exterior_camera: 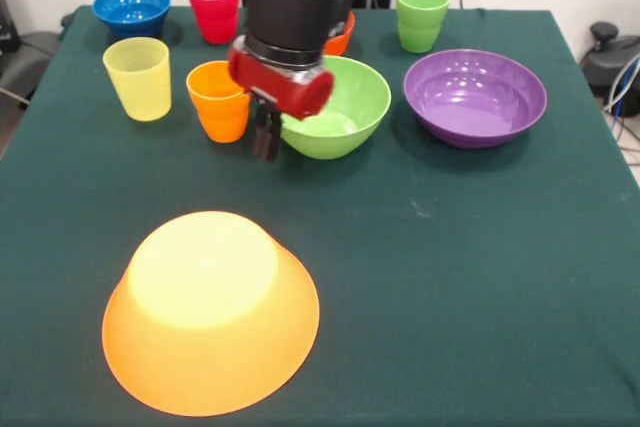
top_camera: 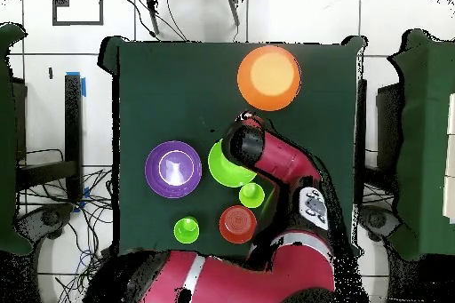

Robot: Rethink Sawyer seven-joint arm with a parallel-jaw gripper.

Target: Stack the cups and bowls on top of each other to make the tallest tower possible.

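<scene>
The very large orange bowl (exterior_camera: pixel 210 312) lies upside down near the front; it also shows in the overhead view (top_camera: pixel 268 77). My gripper (exterior_camera: pixel 266 135) hangs low over the cloth between the orange cup (exterior_camera: pixel 218 99) and the left rim of the lime green bowl (exterior_camera: pixel 345 107). Its fingers are together, with nothing between them. The purple bowl (exterior_camera: pixel 475 97) stands upright to the right. The yellow cup (exterior_camera: pixel 138 77), red cup (exterior_camera: pixel 214 7), blue bowl (exterior_camera: pixel 132 9) and green cup (exterior_camera: pixel 422 15) stand further back. The small orange-red bowl (exterior_camera: pixel 343 39) is mostly hidden behind the arm.
Everything stands on a table with a dark green cloth (exterior_camera: pixel 480 277). In the overhead view the arm (top_camera: pixel 267 162) covers part of the lime green bowl (top_camera: pixel 224 168); the purple bowl (top_camera: pixel 173 169) and green cup (top_camera: pixel 185 228) lie left of it.
</scene>
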